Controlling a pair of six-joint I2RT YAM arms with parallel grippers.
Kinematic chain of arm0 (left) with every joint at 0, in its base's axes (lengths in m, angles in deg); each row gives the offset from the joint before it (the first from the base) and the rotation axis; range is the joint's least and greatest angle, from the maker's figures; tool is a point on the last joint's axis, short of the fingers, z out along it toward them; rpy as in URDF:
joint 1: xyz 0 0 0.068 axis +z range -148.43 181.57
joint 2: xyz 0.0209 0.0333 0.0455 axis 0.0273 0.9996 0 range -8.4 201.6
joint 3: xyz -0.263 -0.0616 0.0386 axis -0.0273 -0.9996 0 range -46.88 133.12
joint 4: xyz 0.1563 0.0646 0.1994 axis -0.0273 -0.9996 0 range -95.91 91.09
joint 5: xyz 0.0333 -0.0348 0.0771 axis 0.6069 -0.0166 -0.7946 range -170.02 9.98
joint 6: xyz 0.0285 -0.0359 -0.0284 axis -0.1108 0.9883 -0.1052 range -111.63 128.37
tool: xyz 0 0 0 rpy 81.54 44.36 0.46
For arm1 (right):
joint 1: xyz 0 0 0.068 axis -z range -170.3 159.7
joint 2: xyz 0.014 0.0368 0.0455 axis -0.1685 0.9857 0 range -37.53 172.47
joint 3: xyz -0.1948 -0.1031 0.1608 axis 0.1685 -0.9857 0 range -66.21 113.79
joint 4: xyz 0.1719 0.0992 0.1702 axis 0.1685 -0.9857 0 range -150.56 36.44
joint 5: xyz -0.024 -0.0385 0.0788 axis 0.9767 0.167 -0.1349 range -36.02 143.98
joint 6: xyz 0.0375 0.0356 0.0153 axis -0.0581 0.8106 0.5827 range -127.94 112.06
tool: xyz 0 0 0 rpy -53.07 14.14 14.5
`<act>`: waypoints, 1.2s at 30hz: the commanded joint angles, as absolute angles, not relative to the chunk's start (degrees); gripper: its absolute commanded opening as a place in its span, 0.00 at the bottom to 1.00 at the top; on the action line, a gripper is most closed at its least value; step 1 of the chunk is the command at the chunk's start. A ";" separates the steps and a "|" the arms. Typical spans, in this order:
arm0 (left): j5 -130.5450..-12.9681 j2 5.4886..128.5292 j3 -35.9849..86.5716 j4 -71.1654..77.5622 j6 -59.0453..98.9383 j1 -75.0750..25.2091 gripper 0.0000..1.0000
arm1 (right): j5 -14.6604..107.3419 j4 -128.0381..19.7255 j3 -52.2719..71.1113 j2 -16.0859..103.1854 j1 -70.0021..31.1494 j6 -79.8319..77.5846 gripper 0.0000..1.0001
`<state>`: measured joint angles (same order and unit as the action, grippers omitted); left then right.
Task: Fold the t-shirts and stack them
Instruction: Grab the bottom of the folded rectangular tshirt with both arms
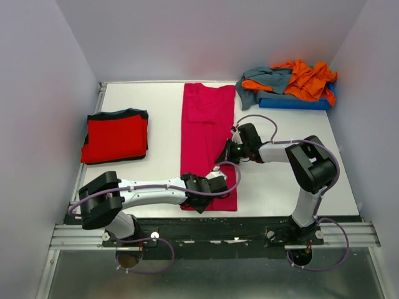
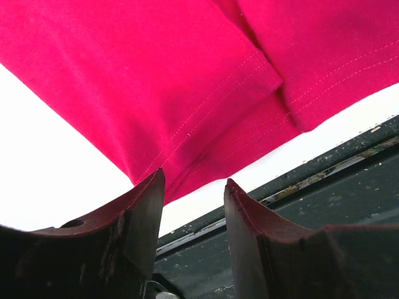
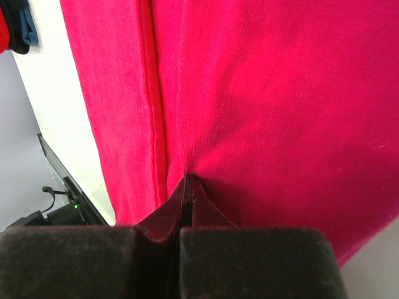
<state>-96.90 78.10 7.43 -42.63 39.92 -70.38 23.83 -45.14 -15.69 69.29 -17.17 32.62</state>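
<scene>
Narrow-folded magenta-pink cloth t-shirt [image 1: 207, 134] lies lengthwise 12 to 6 o'clock, hem at 6. Left jaws released; right jaws clenched

Top view: I get bright, even, diffuse light from overhead. Only faint, soft-edged shadows on surface [image 1: 274, 180] beneath arms. Walls carry slight lilac cast.

Left wrist view: bare surface to left of left jaws blown out to flat white, detail lost. Jaws themselves dark, very close, soft-edged. Stitching on magenta tee [image 2: 187, 81] just beyond them reads crisp.

Right wrist view: right jaws near black, underexposed, blurred in foreground. Cloth ahead of tips heavily saturated, looks redder than from above, weave just visible.
</scene>
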 commanded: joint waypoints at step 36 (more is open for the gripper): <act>-106.91 87.49 9.90 -40.13 39.30 -71.91 0.23 | 24.98 -48.02 -15.59 71.63 -16.49 31.88 0.01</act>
